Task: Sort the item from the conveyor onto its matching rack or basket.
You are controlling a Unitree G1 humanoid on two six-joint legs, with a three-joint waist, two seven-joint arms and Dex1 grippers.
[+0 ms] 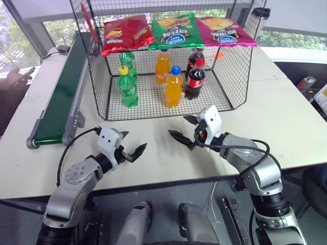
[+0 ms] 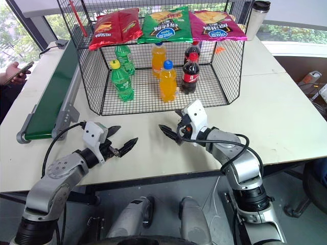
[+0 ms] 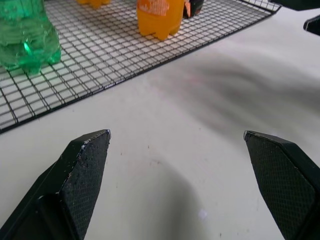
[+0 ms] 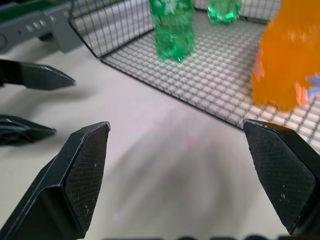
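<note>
Nearest to us, the left gripper [image 1: 134,146] and right gripper [image 1: 184,129] hang low over the bare table [image 1: 286,117], tips facing each other with a clear gap between. Both have their jaws spread wide and hold nothing. The white surface under and between them is free, so either arm has room to swing without striking anything.

Just beyond lies the front edge of the cage [image 1: 168,113]. Its open front faces us; the mesh side walls and flat top bound any reach inside. We judge the top edge to be the main snag risk for a raised wrist.

Inside, the blue-capped orange bottle [image 1: 173,88] stands upright on the grid floor, near the front, just beside a cola bottle [image 1: 194,79]. A second orange bottle [image 1: 162,66] stands behind it, and two green bottles [image 1: 127,86] stand apart on the left. Snack bags [image 1: 176,29] lie on the top.

To the far left, the conveyor [image 1: 61,97] runs along the table edge; its belt carries nothing.

We judge the sort complete: item placed, grippers clear. A person's hand [image 2: 15,71] with a phone shows beyond the conveyor.
</note>
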